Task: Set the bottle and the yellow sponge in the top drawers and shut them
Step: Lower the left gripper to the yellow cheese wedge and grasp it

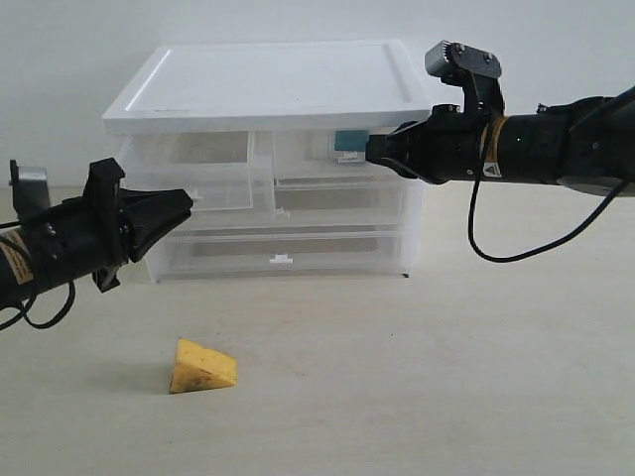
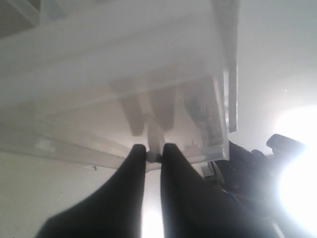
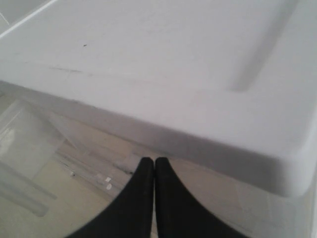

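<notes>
The yellow sponge [image 1: 201, 367] lies on the table in front of the cabinet, well below my left gripper. My left gripper [image 1: 187, 203] [image 2: 154, 148] is shut on the small white clip handle [image 2: 154, 154] of the left top drawer [image 1: 189, 178], which stands pulled out a little. Through the front of the right top drawer [image 1: 308, 159] shows the teal label of the bottle [image 1: 347, 140]. My right gripper [image 1: 369, 149] [image 3: 155, 161] is shut and empty, its tips at that drawer's front just under the cabinet's white top [image 3: 173, 74].
Two full-width translucent drawers [image 1: 288, 248] sit under the top pair, each with a white handle [image 1: 282, 260]. The white cabinet top [image 1: 268, 79] overhangs the drawers. A black cable [image 1: 516, 248] hangs from the right arm. Pale table surface [image 1: 446, 377] spreads in front.
</notes>
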### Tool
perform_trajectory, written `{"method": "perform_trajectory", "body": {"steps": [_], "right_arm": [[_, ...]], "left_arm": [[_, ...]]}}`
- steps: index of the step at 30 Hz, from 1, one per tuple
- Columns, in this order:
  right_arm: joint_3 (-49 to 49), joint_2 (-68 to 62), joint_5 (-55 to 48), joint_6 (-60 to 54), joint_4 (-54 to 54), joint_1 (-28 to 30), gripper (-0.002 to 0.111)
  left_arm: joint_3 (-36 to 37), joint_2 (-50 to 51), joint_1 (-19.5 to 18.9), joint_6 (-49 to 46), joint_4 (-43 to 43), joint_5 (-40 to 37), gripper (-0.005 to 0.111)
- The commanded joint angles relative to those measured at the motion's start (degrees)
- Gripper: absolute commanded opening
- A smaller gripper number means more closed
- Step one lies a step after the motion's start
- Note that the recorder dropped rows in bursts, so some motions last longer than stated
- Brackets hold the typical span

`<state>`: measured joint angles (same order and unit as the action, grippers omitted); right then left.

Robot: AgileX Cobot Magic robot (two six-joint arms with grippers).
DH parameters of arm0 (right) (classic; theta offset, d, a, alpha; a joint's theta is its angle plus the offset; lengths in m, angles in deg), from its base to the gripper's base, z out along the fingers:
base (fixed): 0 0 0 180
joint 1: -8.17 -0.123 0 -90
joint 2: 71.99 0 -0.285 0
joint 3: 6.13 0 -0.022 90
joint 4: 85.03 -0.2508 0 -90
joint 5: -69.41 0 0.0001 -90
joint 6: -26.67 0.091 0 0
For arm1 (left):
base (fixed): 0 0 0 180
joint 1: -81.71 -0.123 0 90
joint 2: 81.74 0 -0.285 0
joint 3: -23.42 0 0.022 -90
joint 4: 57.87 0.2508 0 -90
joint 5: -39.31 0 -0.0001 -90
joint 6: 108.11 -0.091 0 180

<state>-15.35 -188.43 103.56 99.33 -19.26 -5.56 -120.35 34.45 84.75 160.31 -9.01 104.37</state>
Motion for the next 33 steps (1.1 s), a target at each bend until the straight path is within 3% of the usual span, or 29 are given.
{"method": "perform_trajectory", "body": {"steps": [1, 9, 11, 16, 18, 22, 26, 30, 33], "right_arm": [[0.69, -0.06, -1.85, -0.22, -2.01, 0.47, 0.0], [0.69, -0.06, -2.08, -0.22, -2.01, 0.47, 0.0], [0.69, -0.06, -2.31, -0.22, -2.01, 0.47, 0.0], [0.69, -0.06, -2.31, -0.22, -2.01, 0.47, 0.0], [0.69, -0.06, -2.37, -0.22, -2.01, 0.47, 0.0], [0.69, -0.06, -2.53, -0.35, -2.01, 0.47, 0.0], [0.69, -0.06, -2.53, -0.48, -2.01, 0.47, 0.0], [0.69, -0.06, -2.53, -0.48, -2.01, 0.47, 0.0], [0.69, -0.06, -2.53, -0.49, -1.88, 0.47, 0.0]], "left_arm": [[2.59, -0.09, 0.2, -2.68, 1.33, 0.35, 0.004], [3.49, -0.09, 0.07, -5.55, 1.32, 1.5, 0.005], [3.49, -0.09, -0.14, -5.55, 1.68, 2.21, 0.014], [3.49, -0.09, -0.78, -4.86, 4.64, 4.9, 0.055], [3.56, -0.09, -1.28, -3.55, 7.23, 4.9, 0.06], [6.36, -0.09, -1.8, -4.3, 16.68, 4.9, 0.059], [13.01, -0.09, -1.8, -15.2, 18.19, 4.9, 0.058], [11.55, -0.09, -1.8, -29.5, 26.93, 4.9, 0.058], [9.88, -0.09, -1.84, -55.95, 23.03, 4.69, 0.058]]}}
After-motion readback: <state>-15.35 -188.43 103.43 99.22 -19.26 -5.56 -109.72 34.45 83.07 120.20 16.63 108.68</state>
